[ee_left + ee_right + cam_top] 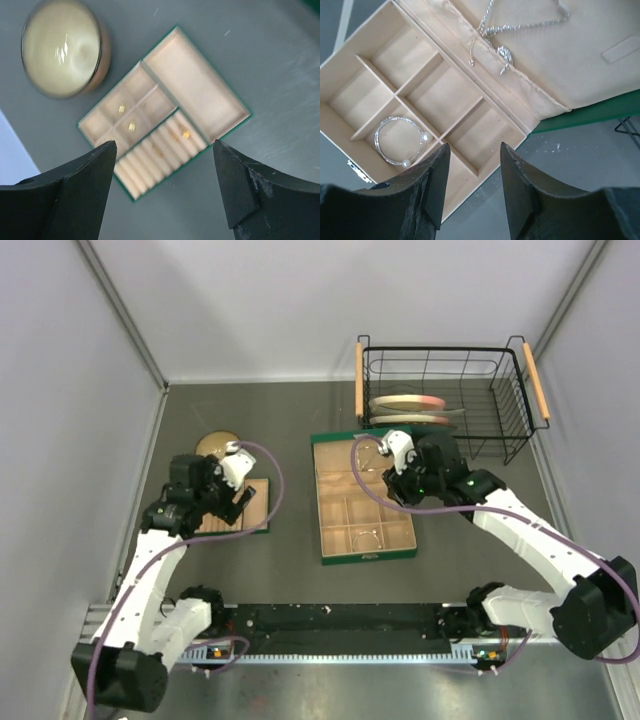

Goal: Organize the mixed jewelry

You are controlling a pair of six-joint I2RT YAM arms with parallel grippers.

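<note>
Silver bracelet point(375, 141), gold bits point(131, 127), beige-lined green box point(590, 111).

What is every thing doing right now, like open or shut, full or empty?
Big green box, open.
Small green box, open.
Bracelet, lying flat in one compartment of the big box.
Necklace, spread on the big box's lid lining.
Gold bits, sitting in the small box's compartments.
Wooden bowl, upright, looks empty.
Left end effector, open, holding nothing.
Right end effector, open, holding nothing.

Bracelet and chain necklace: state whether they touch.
Apart. The right wrist view shows the bracelet in a small compartment, the necklace well away on the large beige section.
</note>
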